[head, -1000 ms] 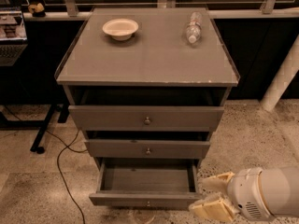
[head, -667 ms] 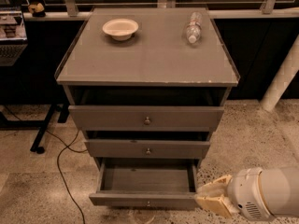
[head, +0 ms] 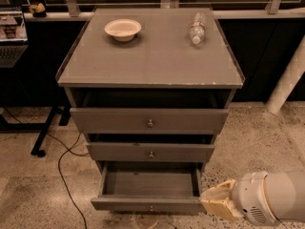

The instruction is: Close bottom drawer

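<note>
The grey cabinet [head: 147,61] has three drawers. The bottom drawer [head: 143,203], with the slimmest front and a tiny round knob [head: 151,207], is pulled out, and its inside looks empty. The two drawers above it stand only slightly out. My gripper [head: 207,200], with tan fingers on a white wrist, comes in from the lower right. Its fingers are pressed together and empty, with the tip right at the front right corner of the bottom drawer's front panel.
A cream bowl [head: 123,28] and a clear plastic bottle [head: 197,28] lying on its side are on the cabinet top. A black cable [head: 64,173] runs across the floor at the left by a black desk leg [head: 44,133]. A white pipe [head: 287,78] slants at the right.
The gripper's two fingers, spread apart a second ago, have come together. The gripper has stayed at the drawer's front right corner. The drawer has not visibly moved.
</note>
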You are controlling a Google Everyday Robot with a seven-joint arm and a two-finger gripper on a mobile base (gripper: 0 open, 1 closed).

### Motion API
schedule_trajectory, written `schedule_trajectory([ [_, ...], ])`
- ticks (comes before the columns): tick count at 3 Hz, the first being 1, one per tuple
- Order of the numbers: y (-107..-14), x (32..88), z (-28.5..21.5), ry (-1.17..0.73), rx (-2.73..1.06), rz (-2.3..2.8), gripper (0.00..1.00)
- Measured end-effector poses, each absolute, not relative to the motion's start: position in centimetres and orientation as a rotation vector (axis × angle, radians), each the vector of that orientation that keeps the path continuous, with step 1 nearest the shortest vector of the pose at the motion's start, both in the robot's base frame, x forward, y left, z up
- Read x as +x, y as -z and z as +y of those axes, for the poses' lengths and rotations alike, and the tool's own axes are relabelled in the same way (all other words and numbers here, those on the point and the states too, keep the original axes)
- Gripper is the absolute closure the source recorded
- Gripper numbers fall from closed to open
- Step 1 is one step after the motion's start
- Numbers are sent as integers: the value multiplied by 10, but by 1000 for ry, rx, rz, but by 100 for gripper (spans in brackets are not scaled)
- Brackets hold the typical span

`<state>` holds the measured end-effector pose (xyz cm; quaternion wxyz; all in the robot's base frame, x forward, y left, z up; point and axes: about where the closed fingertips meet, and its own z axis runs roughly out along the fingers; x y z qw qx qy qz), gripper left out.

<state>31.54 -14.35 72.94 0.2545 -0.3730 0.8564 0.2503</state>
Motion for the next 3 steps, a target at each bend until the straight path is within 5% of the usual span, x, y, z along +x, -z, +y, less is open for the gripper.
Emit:
schedule_trajectory([
  [3,-625,367,-138,-788,-817,2320,100],
])
